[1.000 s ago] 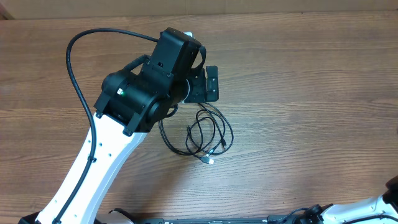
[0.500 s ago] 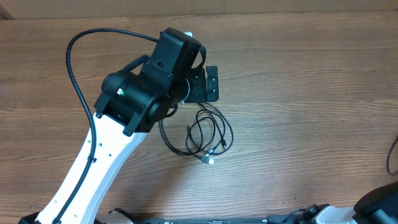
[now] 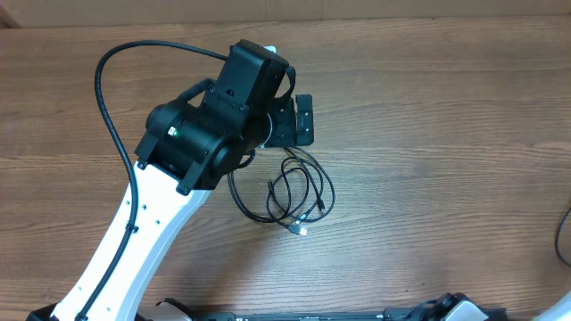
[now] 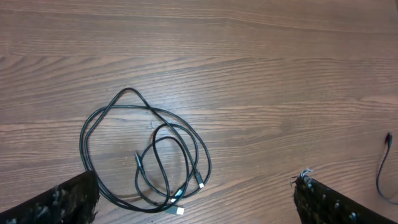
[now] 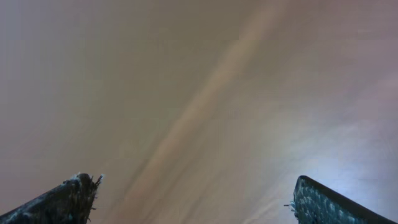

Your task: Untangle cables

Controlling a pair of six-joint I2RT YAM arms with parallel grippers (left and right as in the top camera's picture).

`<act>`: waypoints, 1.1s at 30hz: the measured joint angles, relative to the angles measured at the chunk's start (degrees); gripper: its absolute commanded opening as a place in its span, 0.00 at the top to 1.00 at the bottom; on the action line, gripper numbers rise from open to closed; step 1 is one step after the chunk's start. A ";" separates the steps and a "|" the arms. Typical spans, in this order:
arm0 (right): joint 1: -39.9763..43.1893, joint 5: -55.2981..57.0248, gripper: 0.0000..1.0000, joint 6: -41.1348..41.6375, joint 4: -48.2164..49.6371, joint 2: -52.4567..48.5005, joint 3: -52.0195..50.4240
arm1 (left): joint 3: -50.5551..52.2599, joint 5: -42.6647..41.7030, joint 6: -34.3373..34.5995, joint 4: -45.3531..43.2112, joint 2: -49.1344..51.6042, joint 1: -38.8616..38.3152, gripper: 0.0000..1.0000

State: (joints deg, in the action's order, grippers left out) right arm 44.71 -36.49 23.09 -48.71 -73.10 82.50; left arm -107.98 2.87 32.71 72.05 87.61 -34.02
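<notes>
Two thin black cables (image 3: 299, 228) lie tangled in overlapping loops on the wooden table, with small silver-tipped plugs at the near side. In the left wrist view the cables (image 4: 176, 210) lie between and just beyond my fingers. My left gripper (image 3: 303, 120) hovers just behind the tangle; the left wrist view shows it (image 4: 196, 182) open and empty. My right gripper (image 5: 193, 185) is open and empty in front of a blurred tan surface. It does not show in the overhead view.
The left arm (image 3: 192, 134) and its thick black wiring (image 3: 105, 107) cover the table's left half. A white part of the right arm (image 3: 462, 306) shows at the bottom edge. A thin dark wire (image 3: 563, 234) hangs at the right edge.
The right arm has moved but still shows partly in the overhead view at the bottom right. The left arm and the cables have not moved.
</notes>
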 measured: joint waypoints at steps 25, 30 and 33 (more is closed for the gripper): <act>-46.82 -5.05 0.00 -9.81 -11.82 24.33 0.02 | 0.00 0.00 0.00 0.02 0.00 0.00 0.00; -47.39 -5.01 0.00 -10.16 -15.89 24.41 0.04 | 0.00 0.02 0.00 0.02 0.00 0.00 0.00; -47.39 -4.98 0.00 -10.27 -16.52 23.93 0.04 | 0.00 0.02 0.00 0.00 0.00 0.00 0.01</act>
State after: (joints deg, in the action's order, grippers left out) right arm -2.68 -41.47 12.82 -65.23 -49.17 82.54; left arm -107.98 2.90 32.71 72.05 87.61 -34.02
